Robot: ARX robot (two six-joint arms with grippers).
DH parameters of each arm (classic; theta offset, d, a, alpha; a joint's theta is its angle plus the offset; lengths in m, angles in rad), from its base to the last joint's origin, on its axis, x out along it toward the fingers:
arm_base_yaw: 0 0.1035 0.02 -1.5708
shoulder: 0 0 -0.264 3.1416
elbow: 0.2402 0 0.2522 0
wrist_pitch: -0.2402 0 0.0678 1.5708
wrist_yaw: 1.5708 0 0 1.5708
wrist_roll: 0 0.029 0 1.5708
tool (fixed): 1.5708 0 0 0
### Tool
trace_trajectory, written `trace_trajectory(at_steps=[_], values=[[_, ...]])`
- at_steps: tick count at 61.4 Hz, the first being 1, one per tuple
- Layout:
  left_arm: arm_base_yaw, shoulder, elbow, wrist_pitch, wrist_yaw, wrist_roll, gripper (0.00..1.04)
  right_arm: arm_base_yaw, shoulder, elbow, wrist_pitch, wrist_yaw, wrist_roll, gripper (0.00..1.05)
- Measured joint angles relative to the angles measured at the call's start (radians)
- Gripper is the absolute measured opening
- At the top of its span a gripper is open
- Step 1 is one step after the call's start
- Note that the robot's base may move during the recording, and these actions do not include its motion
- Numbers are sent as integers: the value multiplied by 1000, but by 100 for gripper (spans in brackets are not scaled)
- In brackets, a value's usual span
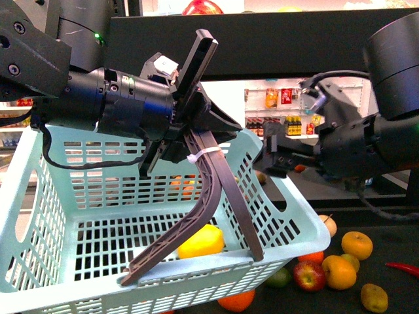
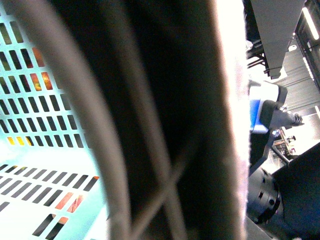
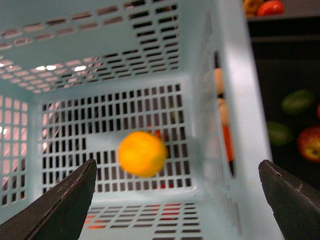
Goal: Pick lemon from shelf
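The left arm's hand (image 1: 196, 134) sits closest, at the top of the pale blue basket (image 1: 39, 196), where two brown handles (image 1: 213, 190) meet under a white zip tie (image 1: 203, 156). The basket hangs from that hand, but whether its fingers press on the handles I cannot tell. The left wrist view is filled by a dark blur of the handle beside the basket's slotted wall.

The lemon (image 1: 201, 241) is inside the basket, still falling above its floor, and not on the shelf (image 1: 294, 46). In the right wrist view the lemon (image 3: 142, 153) shows as a blurred yellow oval against the basket's grid.

The right hand (image 1: 275, 157) hovers at the basket's right rim. Its fingers (image 3: 60, 205) are spread wide apart and touch nothing.

Beyond the basket's right corner, on the shelf's dark lower tray, lie an orange (image 1: 357, 244), a red apple (image 1: 309, 275) and a red chili (image 1: 402, 267).
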Motion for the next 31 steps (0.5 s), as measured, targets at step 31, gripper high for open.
trace_trajectory(at_steps=[31], values=[[0,0,0,0,4,0,11,-253,340,-117,154,128,-159,97]])
